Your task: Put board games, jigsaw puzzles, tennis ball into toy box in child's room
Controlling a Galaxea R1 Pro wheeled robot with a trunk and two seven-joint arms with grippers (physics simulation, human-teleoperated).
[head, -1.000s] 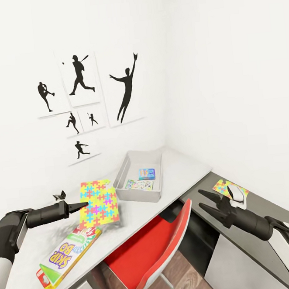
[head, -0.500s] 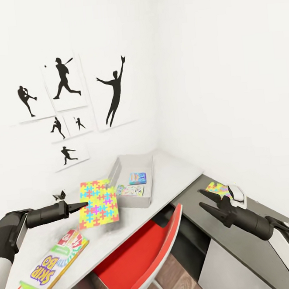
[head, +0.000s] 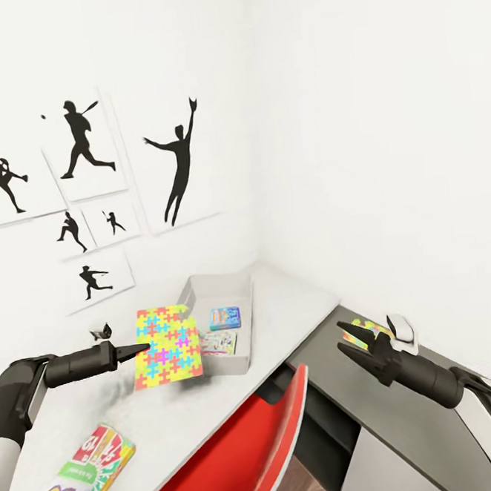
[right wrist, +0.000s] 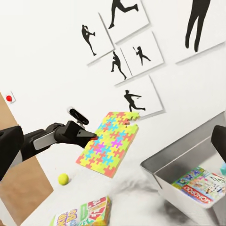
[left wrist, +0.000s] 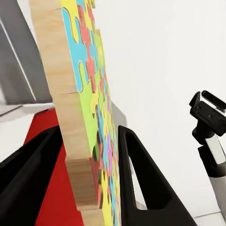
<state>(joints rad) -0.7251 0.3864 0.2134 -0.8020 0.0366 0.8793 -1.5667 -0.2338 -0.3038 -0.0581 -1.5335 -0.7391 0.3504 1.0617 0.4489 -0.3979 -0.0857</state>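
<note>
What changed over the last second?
The whole robot turned right: the whole scene slid left in view. The left gripper keeps its fingers clamped on the colourful jigsaw puzzle box above the pale table; the right gripper stays open.

- "MONOPOLY" on the red banner of the green-white board game (right wrist: 201,184) lying in the toy box (right wrist: 175,161).
- "BO" on the red-and-green board game (head: 69,480) on the table (head: 179,419).
</note>
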